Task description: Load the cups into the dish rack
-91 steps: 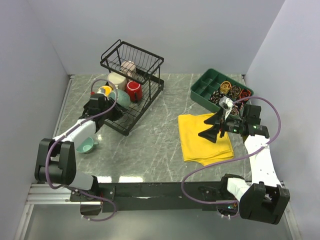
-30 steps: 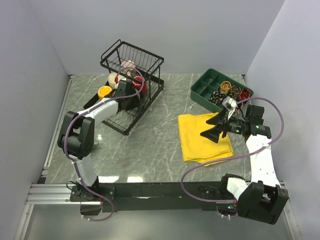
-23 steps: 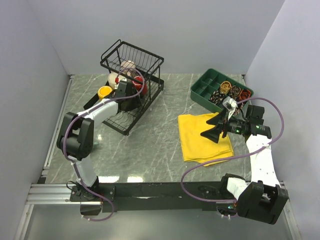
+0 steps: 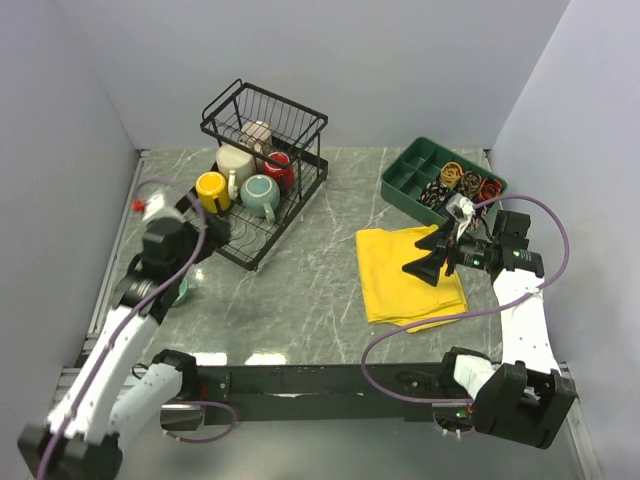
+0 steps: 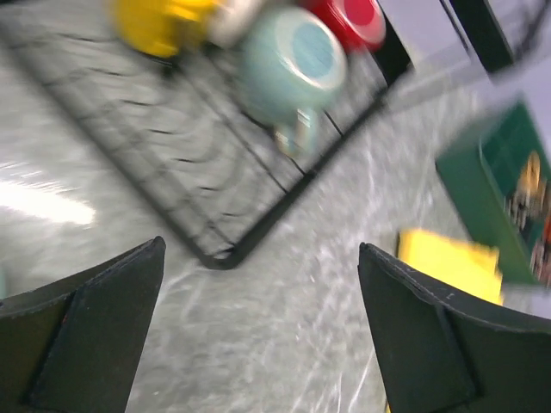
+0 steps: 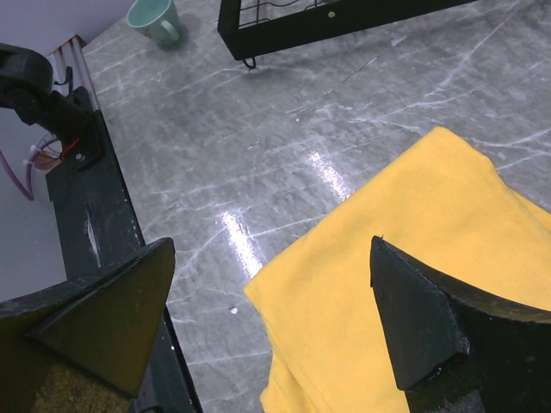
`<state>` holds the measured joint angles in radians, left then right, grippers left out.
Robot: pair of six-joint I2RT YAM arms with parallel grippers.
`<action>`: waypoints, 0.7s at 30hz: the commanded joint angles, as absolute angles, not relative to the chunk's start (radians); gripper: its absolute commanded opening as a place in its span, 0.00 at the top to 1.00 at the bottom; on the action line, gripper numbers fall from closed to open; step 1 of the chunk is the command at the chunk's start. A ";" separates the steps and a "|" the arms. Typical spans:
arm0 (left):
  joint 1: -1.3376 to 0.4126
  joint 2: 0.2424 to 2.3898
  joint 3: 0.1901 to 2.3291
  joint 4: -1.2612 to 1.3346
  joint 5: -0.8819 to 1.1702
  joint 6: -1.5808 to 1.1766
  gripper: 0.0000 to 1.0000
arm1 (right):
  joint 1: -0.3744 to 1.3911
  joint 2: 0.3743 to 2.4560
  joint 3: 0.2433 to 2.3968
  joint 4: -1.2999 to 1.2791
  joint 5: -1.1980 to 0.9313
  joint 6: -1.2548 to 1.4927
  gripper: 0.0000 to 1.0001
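The left gripper [image 5: 260, 249] hangs over the table [image 4: 320, 290] with its fingers spread wide and nothing between them. A teal cup [image 6: 153, 19] sits on the table beside that arm. The right gripper [image 6: 272, 245], also wide open, hovers over a yellow cloth [image 4: 405, 275]. Farther back, a yellow cup [image 4: 211, 188], a pale green cup [image 4: 261, 196], a red cup [image 4: 279, 170] and a cream cup [image 4: 236, 160] lie on the lower tier of the dish rack [image 4: 285, 112]. Another cup [image 4: 258, 133] is below its upper basket.

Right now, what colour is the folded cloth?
The folded cloth is plain yellow, clearest in the right wrist view.
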<state>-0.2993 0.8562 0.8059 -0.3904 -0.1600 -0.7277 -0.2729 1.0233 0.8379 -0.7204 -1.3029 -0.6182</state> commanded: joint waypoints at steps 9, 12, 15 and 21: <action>0.026 0.784 0.664 -0.548 -0.095 -0.903 0.04 | -0.279 1.020 0.882 -0.723 -1.307 -0.630 0.00; 0.090 0.808 0.701 -0.577 -0.118 -0.962 0.04 | -0.279 1.023 0.882 -0.726 -1.308 -0.632 0.00; 0.118 0.856 0.735 -0.620 -0.170 -1.043 0.04 | -0.279 1.026 0.885 -0.732 -1.308 -0.638 0.00; 0.198 1.052 0.787 -0.716 -0.215 -1.163 0.08 | -0.279 1.025 0.884 -0.732 -1.308 -0.640 0.00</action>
<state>0.1528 0.9668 0.7303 -0.6445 -0.1699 -1.0546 -0.2729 1.0252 0.8383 -0.7273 -1.2991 -0.6228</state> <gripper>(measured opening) 0.947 0.998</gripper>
